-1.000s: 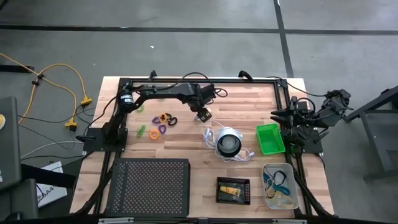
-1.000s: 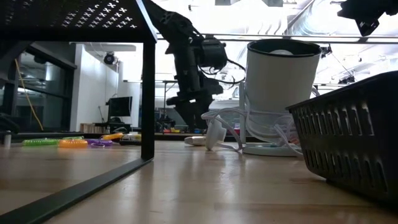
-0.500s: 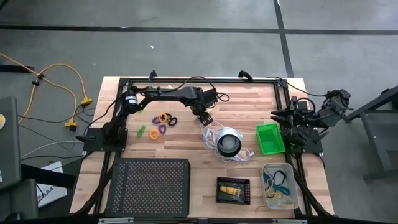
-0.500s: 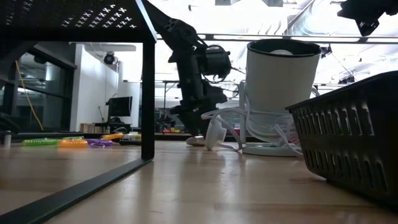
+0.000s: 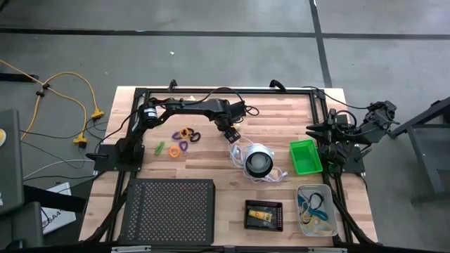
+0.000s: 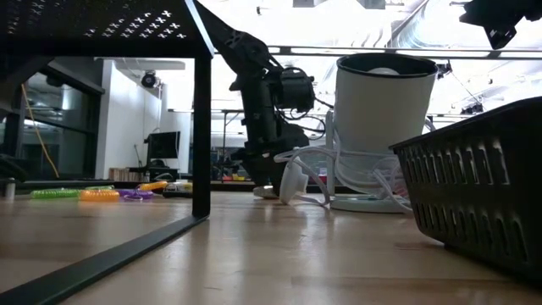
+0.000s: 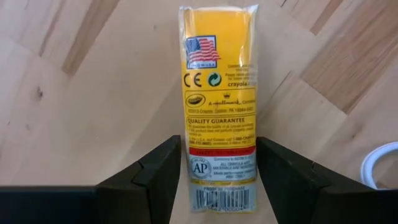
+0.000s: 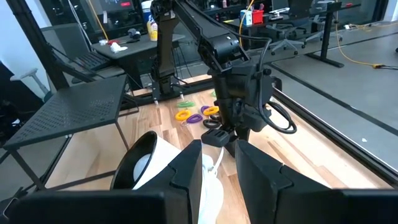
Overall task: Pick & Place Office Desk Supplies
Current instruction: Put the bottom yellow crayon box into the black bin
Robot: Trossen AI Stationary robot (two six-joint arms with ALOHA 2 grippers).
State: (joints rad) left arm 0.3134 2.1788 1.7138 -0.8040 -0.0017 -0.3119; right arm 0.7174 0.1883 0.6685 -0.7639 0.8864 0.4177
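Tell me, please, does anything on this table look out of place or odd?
Little stands out. One yellow pack lies alone on the bare wood, while a similar pack sits in the black tray. The open left pincer straddles it. The white cord sprawls loose around the round object.

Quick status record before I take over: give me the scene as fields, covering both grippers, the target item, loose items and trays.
left gripper: open, down at the table, fingers either side of the pack, not closed on it
target: yellow crayon pack, lying flat on the wood beside the round white-and-black object
right gripper: parked at the table's right edge, holding nothing
loose items: coloured loops on the left half
green tray: looks empty
black tray: holds one yellow pack
clear tray: holds cords
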